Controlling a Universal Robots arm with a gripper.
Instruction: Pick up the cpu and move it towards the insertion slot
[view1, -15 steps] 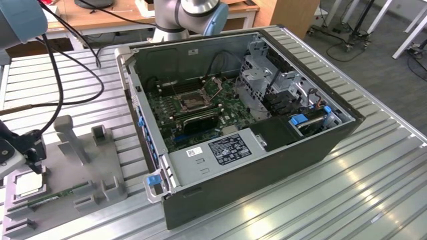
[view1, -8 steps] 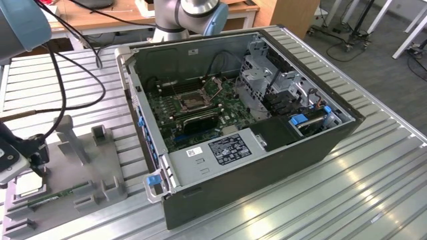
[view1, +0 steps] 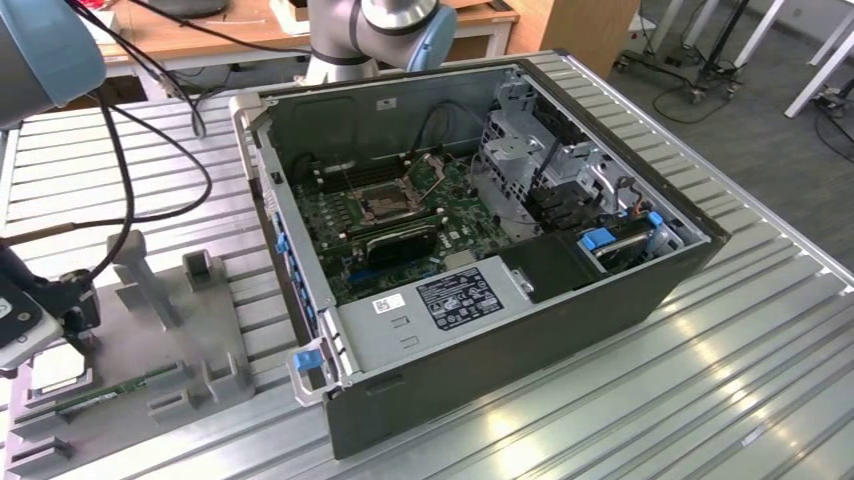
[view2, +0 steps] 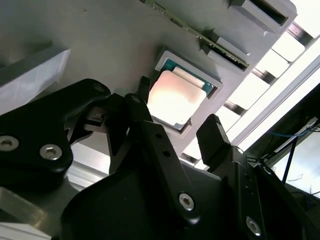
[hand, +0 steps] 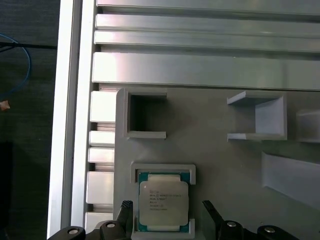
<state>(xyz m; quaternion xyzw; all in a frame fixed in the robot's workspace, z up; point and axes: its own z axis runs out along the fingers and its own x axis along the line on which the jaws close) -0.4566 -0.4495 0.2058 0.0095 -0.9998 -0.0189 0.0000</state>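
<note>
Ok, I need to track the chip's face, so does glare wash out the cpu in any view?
In the second wrist view a bright reflection blows out most of the face of the cpu; in the first wrist view the cpu is evenly lit, its green rim plain; in the exterior view glare streaks the ribbed metal table.

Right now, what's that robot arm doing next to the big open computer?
The robot's gripper is open and hangs just over the cpu, with one finger on each side of it. The cpu lies flat in its recess in the grey tray and has not been lifted yet. The insertion slot sits on the board inside the open computer case, which stands to the exterior view's right of the tray.
</note>
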